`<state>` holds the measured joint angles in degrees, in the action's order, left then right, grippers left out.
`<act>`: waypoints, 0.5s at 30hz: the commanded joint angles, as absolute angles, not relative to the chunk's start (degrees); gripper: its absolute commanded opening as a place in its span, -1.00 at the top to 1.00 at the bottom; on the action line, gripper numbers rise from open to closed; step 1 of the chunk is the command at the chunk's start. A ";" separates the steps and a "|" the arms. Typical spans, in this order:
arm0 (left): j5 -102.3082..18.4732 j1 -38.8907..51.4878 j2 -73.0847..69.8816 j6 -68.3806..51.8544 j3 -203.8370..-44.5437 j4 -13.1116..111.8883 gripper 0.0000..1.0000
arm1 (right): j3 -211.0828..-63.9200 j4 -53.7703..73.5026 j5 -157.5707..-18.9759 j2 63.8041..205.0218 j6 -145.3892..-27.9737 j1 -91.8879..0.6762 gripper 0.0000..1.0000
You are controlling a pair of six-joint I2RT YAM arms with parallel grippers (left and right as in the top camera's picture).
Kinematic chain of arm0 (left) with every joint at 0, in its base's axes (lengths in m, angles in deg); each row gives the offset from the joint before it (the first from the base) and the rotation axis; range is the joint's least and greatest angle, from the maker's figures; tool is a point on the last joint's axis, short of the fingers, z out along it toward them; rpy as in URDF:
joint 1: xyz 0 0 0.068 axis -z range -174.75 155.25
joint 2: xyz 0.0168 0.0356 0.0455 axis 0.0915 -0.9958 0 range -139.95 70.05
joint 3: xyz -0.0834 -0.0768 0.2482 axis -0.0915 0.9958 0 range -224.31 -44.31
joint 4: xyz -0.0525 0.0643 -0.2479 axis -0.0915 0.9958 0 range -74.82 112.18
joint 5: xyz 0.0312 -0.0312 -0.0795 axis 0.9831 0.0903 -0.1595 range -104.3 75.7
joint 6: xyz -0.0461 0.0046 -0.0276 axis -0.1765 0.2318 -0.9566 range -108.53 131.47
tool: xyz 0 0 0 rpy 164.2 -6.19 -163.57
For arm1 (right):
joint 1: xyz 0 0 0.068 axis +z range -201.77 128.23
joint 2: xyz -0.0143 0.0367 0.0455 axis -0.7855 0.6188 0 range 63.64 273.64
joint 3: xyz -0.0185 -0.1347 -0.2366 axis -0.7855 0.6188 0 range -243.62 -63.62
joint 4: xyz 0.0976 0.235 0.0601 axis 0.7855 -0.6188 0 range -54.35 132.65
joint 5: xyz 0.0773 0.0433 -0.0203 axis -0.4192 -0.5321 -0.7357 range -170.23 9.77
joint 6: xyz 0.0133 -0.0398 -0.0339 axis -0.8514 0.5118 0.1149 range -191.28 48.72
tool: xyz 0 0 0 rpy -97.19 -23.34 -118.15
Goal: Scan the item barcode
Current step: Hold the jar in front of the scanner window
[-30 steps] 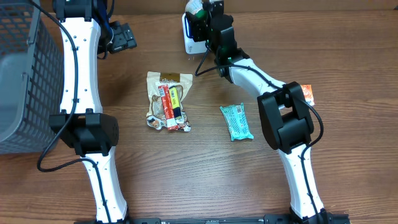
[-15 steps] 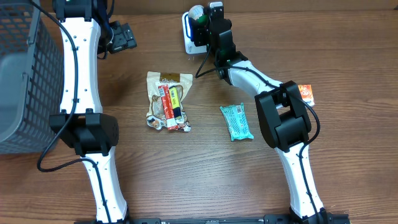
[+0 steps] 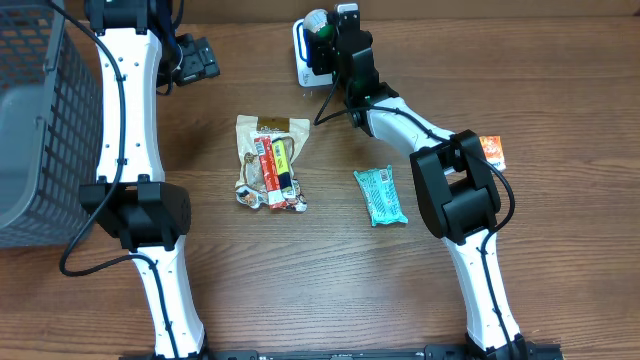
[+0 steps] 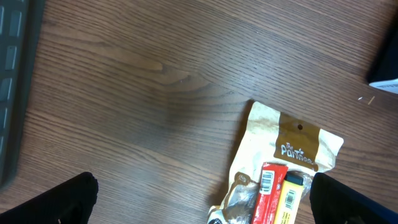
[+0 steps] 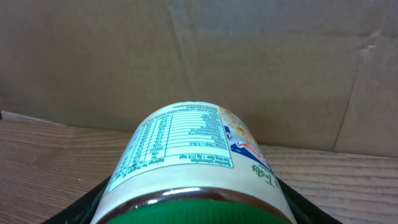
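Fingers (image 5: 87, 205) of the right gripper (image 3: 322, 38) clasp a green-lidded jar (image 5: 193, 149) beside the far scanner (image 3: 301, 68), while the left gripper's (image 3: 198, 62) gape wide at far left.

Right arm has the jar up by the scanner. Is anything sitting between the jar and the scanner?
Nothing visible does. From overhead, the jar, held in the right gripper, overlaps the top of the white scanner with no other item between them. The snack pouch and teal bar lie apart from it.

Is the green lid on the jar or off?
On. The green lid covers the near end of the jar, which the right fingers hold from both sides.
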<state>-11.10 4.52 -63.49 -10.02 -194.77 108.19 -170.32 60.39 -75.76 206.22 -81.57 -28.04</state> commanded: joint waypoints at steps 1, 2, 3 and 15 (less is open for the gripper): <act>-11.34 4.89 -63.77 -10.83 -194.53 108.06 -0.99 | -170.71 64.19 -75.34 206.62 -81.52 -27.78 0.54; -11.34 4.89 -63.77 -10.83 -194.53 108.06 -1.00 | -170.71 65.66 -75.37 206.40 -81.52 -27.78 0.58; -11.34 4.89 -63.77 -10.83 -194.53 108.06 -1.00 | -170.71 67.10 -75.37 206.16 -81.52 -27.78 0.60; -11.34 4.89 -63.77 -10.83 -194.53 108.06 -1.00 | -170.71 56.54 -75.34 191.89 -81.57 -29.49 0.67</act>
<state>-11.10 4.52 -63.49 -10.00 -194.77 108.22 -169.88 57.81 -75.78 202.22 -81.55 -28.28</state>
